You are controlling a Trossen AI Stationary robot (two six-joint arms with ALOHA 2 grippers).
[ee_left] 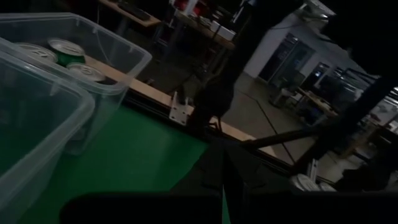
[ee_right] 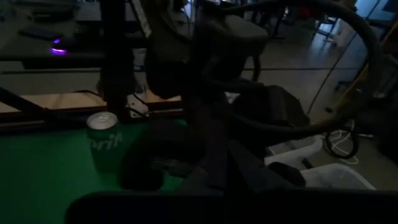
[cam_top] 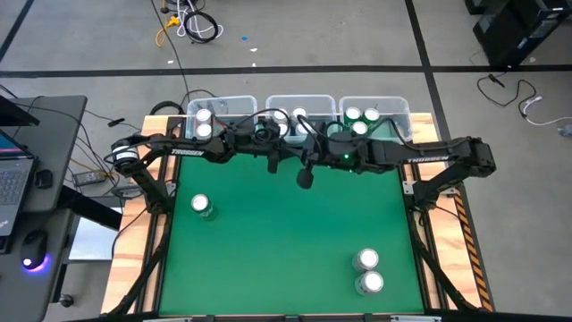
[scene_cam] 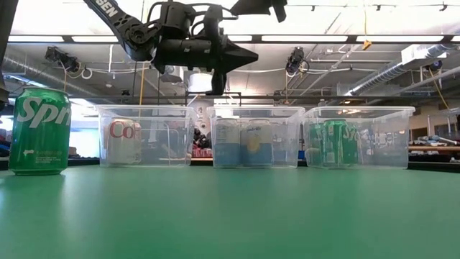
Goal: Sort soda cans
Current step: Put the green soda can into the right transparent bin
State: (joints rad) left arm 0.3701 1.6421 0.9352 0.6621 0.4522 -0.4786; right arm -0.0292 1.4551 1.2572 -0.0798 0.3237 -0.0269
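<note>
Both grippers hang up over the back of the table by the middle bin (cam_top: 300, 109), the left gripper (cam_top: 273, 154) and the right gripper (cam_top: 305, 170) nearly meeting, and both are shut, holding at most a thin thing. One green can (cam_top: 203, 207) stands alone on the green mat (cam_top: 286, 241) on the left side, two silver-topped cans (cam_top: 367, 271) sit together near the front right, and the rest are in the three clear bins along the back edge.
</note>
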